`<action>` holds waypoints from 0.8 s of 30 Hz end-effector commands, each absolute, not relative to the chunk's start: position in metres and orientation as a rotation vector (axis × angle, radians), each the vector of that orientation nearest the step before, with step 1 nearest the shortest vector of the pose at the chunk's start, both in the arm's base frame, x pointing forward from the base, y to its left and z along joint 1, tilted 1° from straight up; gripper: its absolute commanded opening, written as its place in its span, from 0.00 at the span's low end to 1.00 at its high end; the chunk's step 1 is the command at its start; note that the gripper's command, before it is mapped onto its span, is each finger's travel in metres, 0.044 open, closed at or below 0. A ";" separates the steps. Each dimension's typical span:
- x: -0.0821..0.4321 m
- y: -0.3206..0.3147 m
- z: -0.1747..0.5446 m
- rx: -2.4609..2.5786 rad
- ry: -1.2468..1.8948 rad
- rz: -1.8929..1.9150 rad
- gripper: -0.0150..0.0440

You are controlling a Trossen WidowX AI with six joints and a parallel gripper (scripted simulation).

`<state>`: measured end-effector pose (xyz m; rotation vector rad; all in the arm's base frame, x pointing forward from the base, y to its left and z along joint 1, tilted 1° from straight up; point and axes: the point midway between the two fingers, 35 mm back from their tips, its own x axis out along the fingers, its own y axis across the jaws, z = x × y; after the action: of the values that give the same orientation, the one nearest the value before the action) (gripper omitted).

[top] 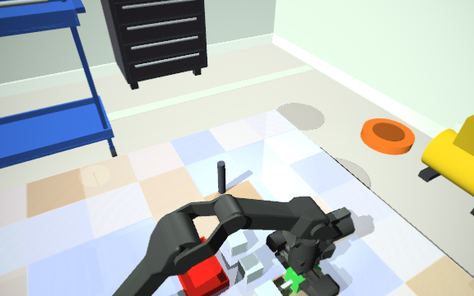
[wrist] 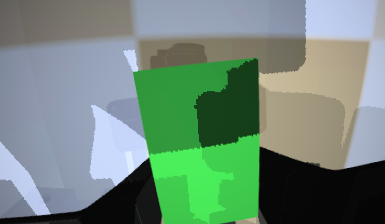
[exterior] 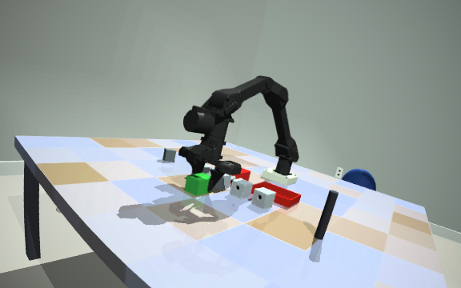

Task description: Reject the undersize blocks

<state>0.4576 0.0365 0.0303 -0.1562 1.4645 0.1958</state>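
Note:
My gripper [top: 299, 275] [exterior: 210, 177] is shut on the green GO gauge [top: 293, 278] [exterior: 197, 184] [wrist: 203, 145] and holds it low over the table. I cannot tell whether it touches the top. The gauge's pale pin [top: 286, 284] points toward the nearest steel block [top: 267, 290]. Two more steel blocks [top: 237, 243] [top: 252, 266] lie beside the red reject tray [top: 202, 276] [exterior: 286, 195]. In the exterior view, two bored blocks [exterior: 241, 188] [exterior: 264, 198] stand in front of the tray. The wrist view shows only the gauge, my black gripper fingers and the table.
A dark upright post [top: 220, 177] [exterior: 325, 216] stands on the table beyond the blocks. A small grey cube [exterior: 169, 154] sits farther off. The arm base [exterior: 279, 176] is behind the tray. An orange ring [top: 387, 136] and a yellow object [top: 459, 164] are on the floor.

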 end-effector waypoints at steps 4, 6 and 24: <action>0.463 0.038 0.037 -0.151 1.447 0.195 0.25; 0.463 0.038 0.037 -0.151 1.447 0.195 0.25; 0.469 0.040 0.038 -0.151 1.446 0.195 0.25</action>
<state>0.4648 0.0384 0.0312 -0.1579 1.4642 0.1978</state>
